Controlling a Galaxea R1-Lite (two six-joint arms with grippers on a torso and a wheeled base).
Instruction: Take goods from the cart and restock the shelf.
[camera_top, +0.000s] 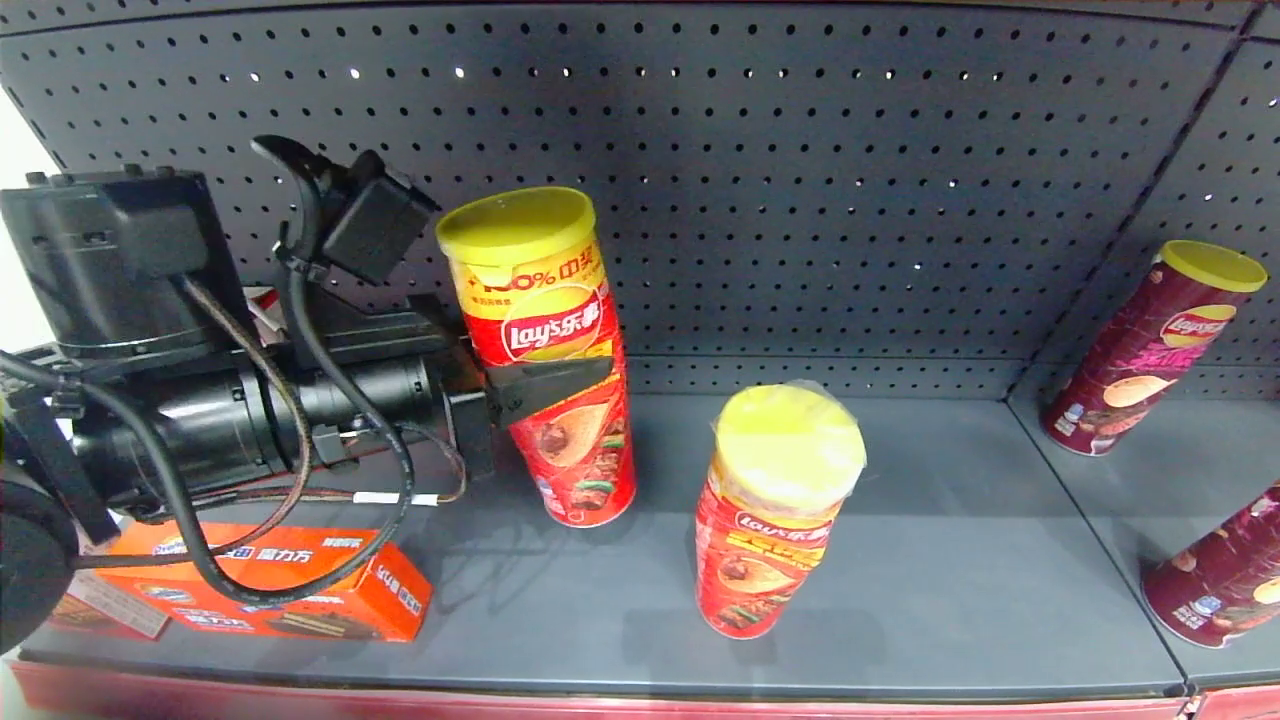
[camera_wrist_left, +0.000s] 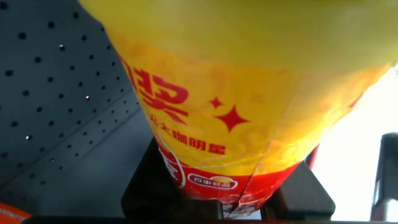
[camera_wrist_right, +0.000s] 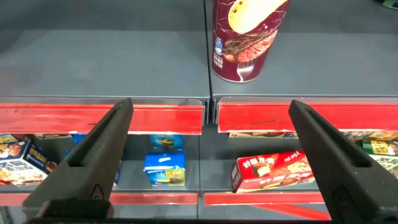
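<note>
My left gripper (camera_top: 545, 385) is shut on a red chips can with a yellow lid (camera_top: 545, 340), held upright with its base in the air above the grey shelf (camera_top: 950, 560), out from the pegboard back. Up close, the same chips can (camera_wrist_left: 249, 118) sits between the dark fingers (camera_wrist_left: 149, 186). A second red chips can (camera_top: 775, 510) stands to the right and nearer the shelf's front edge. My right gripper (camera_wrist_right: 211, 162) is open in front of the shelf's red edge strip (camera_wrist_right: 155, 118), with nothing between its fingers.
An orange biscuit box (camera_top: 290, 590) lies flat at the shelf's front left, under my left arm. Two maroon chips cans (camera_top: 1150, 345) (camera_top: 1215, 580) stand in the bay to the right. A maroon can (camera_wrist_right: 245, 37) stands above lower shelves with boxed goods (camera_wrist_right: 273, 171).
</note>
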